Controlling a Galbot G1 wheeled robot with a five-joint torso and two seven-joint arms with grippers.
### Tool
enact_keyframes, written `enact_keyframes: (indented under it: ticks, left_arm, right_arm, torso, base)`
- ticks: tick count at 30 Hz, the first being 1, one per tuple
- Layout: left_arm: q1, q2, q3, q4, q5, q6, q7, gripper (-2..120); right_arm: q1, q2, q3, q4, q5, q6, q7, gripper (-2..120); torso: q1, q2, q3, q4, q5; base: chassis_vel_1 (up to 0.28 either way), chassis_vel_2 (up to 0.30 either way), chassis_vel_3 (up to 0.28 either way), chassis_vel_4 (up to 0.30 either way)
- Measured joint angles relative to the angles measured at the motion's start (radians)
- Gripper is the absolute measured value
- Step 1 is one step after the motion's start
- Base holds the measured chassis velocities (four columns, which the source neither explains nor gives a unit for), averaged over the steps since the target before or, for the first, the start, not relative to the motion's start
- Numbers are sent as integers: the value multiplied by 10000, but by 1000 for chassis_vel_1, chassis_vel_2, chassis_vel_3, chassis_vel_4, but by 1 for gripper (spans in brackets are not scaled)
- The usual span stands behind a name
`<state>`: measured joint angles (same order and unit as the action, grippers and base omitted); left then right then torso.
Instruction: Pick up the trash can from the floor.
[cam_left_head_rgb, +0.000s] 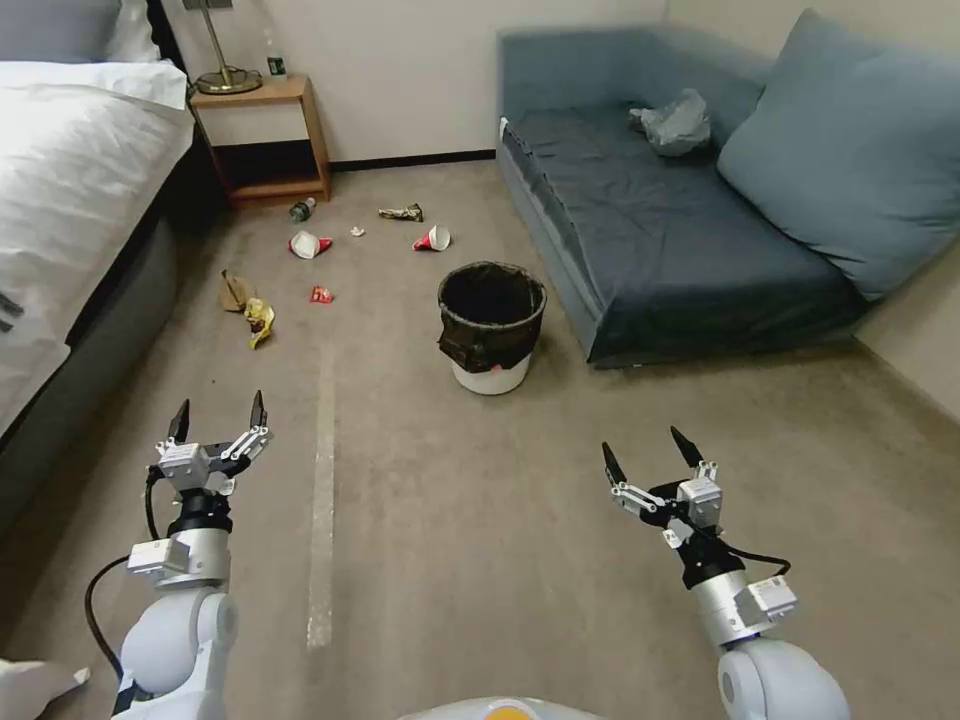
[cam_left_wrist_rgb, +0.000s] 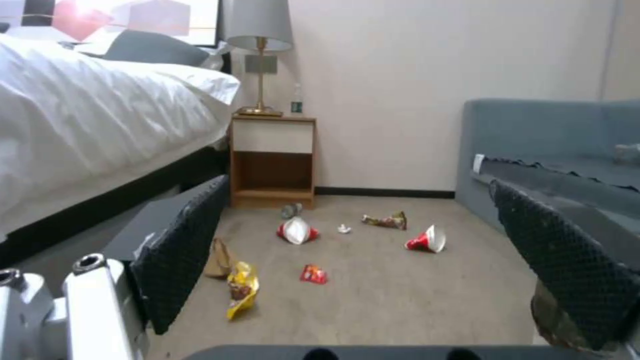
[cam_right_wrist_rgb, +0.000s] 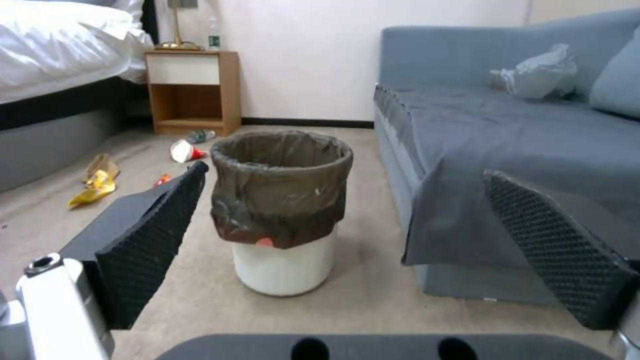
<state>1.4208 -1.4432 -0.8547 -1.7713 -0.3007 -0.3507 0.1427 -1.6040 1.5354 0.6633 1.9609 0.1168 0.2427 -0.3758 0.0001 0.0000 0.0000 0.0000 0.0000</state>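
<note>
White trash can (cam_left_head_rgb: 491, 326) upright on floor (cam_left_head_rgb: 480, 520), base half-hidden by black liner

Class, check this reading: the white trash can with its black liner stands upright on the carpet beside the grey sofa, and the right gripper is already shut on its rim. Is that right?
Not quite. The trash can does stand upright on the carpet beside the sofa, but the right gripper is open and well short of it, touching nothing. The head view shows the gap.
</note>
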Motion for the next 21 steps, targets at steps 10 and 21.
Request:
enact_keyframes:
  ticks: [10,21]
  left_arm:
    - [3,-2,2,0,1,-4,0,96]
    - [36,12,74,-14,6,-7,27,96]
  right_arm:
    - [16,-11,12,-7,-3,12,-5,100]
    - [43,-19,13,-48,-11,21,-5,100]
  torso:
    - [0,0,0,0,-1]
    - [0,0,0,0,1]
  base:
    - [-123,130,121,-129]
    - [-129,129,115,-134]
